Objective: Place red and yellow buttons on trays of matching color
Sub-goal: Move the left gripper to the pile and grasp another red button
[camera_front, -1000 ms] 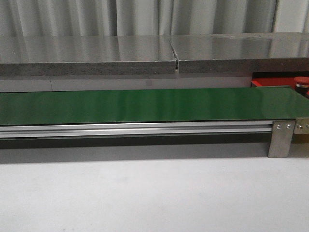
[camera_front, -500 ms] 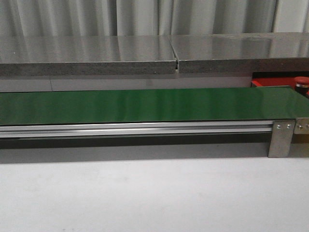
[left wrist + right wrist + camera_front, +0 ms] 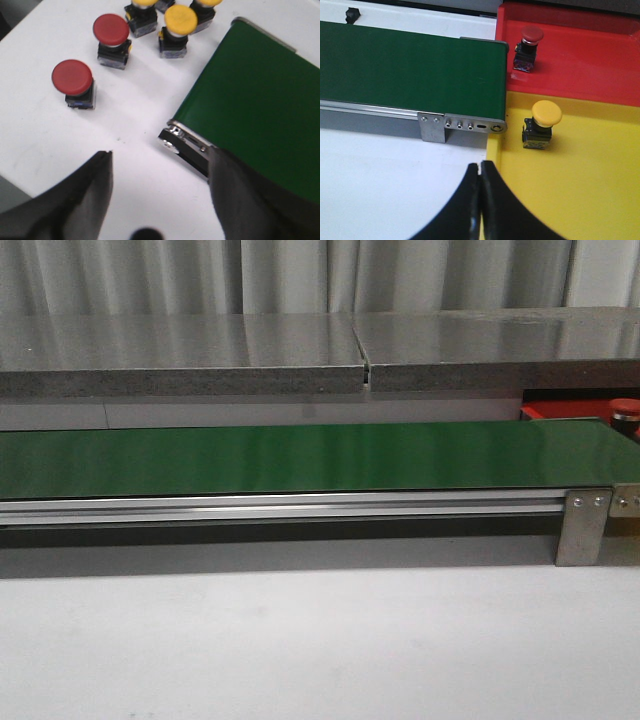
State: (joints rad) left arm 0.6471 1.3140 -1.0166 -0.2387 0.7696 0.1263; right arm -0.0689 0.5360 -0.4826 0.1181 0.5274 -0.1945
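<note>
Buttons waiting by the green belt (image 3: pixel 300 458)
Our left tool (image 3: pixel 157 192) gapes above loose red buttons (image 3: pixel 72 80); only the right wrist view shows our closed right tool (image 3: pixel 480 192) near the yellow tray (image 3: pixel 580 200).

Dark green belt (image 3: pixel 300 458) on a white tabletop (image 3: pixel 300 640); red tray (image 3: pixel 585 60), yellow tray (image 3: pixel 590 190); red-capped (image 3: pixel 72 77) and yellow-capped buttons (image 3: pixel 180 18) with dark bases

Red tray (image 3: pixel 560 408): front view, mostly hidden behind belt (image 3: pixel 300 458); cut by right edge. Red button (image 3: pixel 626 410): partly cropped there. Yellow buttons (image 3: pixel 142 4): left wrist view, two cut by frame edge. Left end effector (image 3: pixel 160 195): fingers blurred.
</note>
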